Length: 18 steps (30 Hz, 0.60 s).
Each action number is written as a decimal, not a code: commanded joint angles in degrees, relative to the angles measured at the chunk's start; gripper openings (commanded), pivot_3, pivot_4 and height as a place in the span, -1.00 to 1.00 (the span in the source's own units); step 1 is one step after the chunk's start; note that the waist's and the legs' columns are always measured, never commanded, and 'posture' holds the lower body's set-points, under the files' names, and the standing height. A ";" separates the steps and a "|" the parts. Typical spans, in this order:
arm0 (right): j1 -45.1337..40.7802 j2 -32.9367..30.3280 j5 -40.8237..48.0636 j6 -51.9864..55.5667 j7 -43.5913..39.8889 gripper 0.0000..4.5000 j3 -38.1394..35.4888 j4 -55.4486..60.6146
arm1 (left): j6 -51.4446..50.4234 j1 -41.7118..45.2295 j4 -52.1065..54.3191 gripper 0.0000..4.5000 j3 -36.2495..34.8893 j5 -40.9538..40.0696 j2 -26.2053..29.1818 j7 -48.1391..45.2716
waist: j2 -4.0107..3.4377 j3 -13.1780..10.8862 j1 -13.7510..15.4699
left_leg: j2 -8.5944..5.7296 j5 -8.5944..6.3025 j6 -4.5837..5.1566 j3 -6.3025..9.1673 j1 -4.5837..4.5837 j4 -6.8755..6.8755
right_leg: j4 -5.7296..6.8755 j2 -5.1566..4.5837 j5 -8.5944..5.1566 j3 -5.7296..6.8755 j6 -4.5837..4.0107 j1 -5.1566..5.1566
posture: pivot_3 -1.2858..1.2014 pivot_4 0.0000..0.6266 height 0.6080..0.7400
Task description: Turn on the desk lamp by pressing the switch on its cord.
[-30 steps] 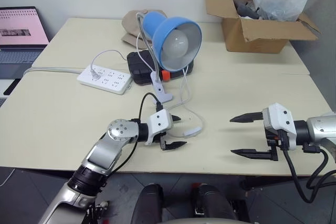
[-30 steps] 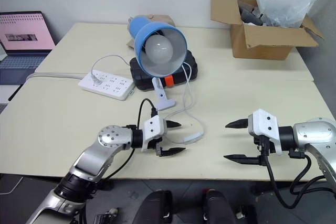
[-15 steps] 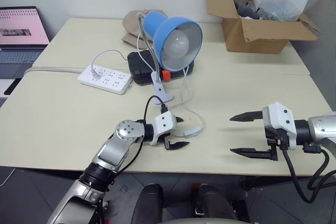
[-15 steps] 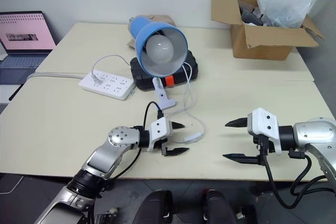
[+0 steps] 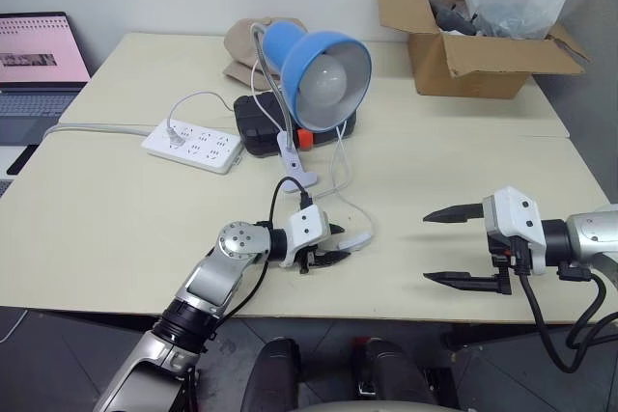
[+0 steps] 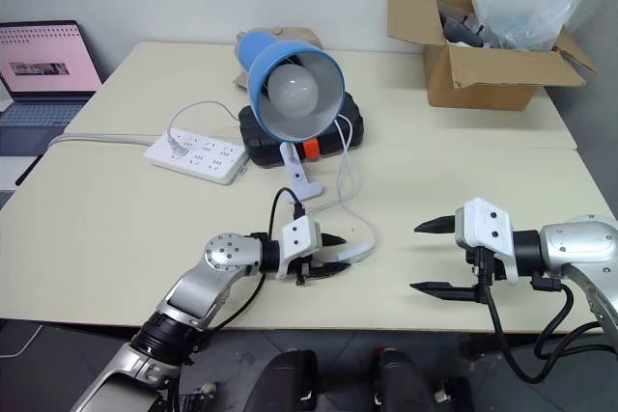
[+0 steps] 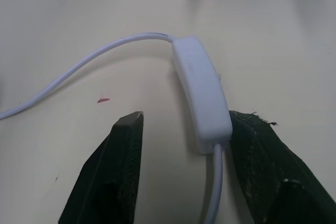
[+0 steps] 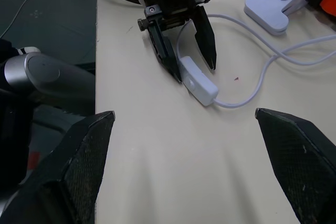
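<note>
The desk lamp (image 5: 323, 65), with a blue shade and an unlit white bulb, stands on its clip base (image 5: 297, 173) at mid table. Its thin white cord (image 5: 338, 166) loops toward me to the switch (image 5: 355, 240), which lies flat on the table. My left gripper (image 5: 336, 246) straddles the switch (image 7: 202, 95). One finger (image 7: 268, 166) touches its side, and the other finger (image 7: 118, 171) stands a gap away. My right gripper (image 5: 426, 248) hovers wide open over the table to the right, holding nothing.
A white power strip (image 5: 193, 145) lies to the left of the lamp and a black case (image 5: 256, 123) just behind it. A cardboard box (image 5: 473, 50) with a plastic bag stands at the back right. A laptop (image 5: 39, 55) sits at the far left. The table's front edge (image 5: 386, 314) is close to both grippers.
My left gripper's fingers have narrowed from wide open to close around the switch. The right gripper has not moved.
</note>
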<state>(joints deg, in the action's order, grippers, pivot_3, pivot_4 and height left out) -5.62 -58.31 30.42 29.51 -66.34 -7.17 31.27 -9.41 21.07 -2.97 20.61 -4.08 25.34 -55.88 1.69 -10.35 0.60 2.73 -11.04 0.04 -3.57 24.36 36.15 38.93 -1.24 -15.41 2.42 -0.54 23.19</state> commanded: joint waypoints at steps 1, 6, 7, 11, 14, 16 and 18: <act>-1.10 -0.18 0.15 -0.75 0.34 1.00 -0.43 0.81 | 0.96 1.44 0.37 -0.20 -0.88 -0.25 0.15 -0.57 | 0.00 0.00 0.00 | 0.00 0.00 0.00 0.00 0.00 0.00 | 0.00 0.00 0.00 0.00 0.00 0.00 | 0.03 -0.52 1.00; -1.58 0.32 -0.30 -0.44 1.33 1.00 0.36 0.54 | 0.94 1.56 0.58 -0.43 -1.00 -0.80 0.20 -1.14 | 0.00 0.00 -0.03 | 0.00 0.00 0.00 0.00 0.00 0.00 | 0.00 0.00 0.00 0.00 0.00 0.00 | 0.03 -0.52 1.00; -1.57 0.30 -0.35 -0.52 1.35 1.00 0.42 0.48 | 0.76 1.46 0.79 -0.52 -1.00 -0.92 0.18 -1.32 | 0.00 0.00 -0.03 | 0.00 0.00 0.00 0.00 0.00 0.00 | 0.00 0.00 0.00 0.00 0.00 0.00 | 0.03 -0.52 1.00; -1.71 0.47 -0.35 -0.56 1.84 1.00 0.81 0.40 | 0.94 1.17 1.46 -0.83 -1.38 -1.84 0.02 -1.97 | 0.00 0.00 -0.03 | 0.00 0.00 0.00 0.00 0.00 0.00 | 0.00 0.00 0.00 0.00 0.00 0.00 | 0.03 -0.52 1.00; -1.74 0.63 -0.46 -0.73 2.06 1.00 1.04 0.28 | 0.77 1.73 1.72 -0.83 -1.96 -2.45 0.26 -2.55 | 0.00 0.00 -0.03 | 0.00 0.00 0.00 0.00 0.00 0.00 | 0.00 0.00 0.00 0.00 0.00 0.00 | 0.03 -0.52 1.00; -1.86 0.81 -0.50 -0.80 2.19 1.00 1.21 0.22 | 0.81 2.35 1.59 -0.83 -2.53 -2.75 0.52 -3.04 | 0.00 0.00 -0.03 | 0.00 0.00 0.00 0.00 0.00 0.00 | 0.00 0.00 0.00 0.00 0.00 0.00 | 0.03 -0.52 1.00; -2.25 1.22 -0.35 -0.31 2.80 1.00 1.46 0.32 | 0.84 3.04 1.86 -0.83 -2.90 -3.00 1.22 -3.92 | 0.00 0.00 -0.03 | 0.00 0.00 0.00 0.00 0.00 0.00 | 0.00 0.00 0.00 0.00 0.00 0.00 | 0.03 -0.52 1.00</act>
<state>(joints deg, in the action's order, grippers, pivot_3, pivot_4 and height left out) -6.44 -57.46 29.96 29.48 -64.32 -5.46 31.15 -9.43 22.44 -3.26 19.28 -5.72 25.75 -58.69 1.69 -10.35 0.57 2.73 -11.04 0.04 -3.57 24.37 36.15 38.94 -1.23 -15.40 2.42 -0.53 23.19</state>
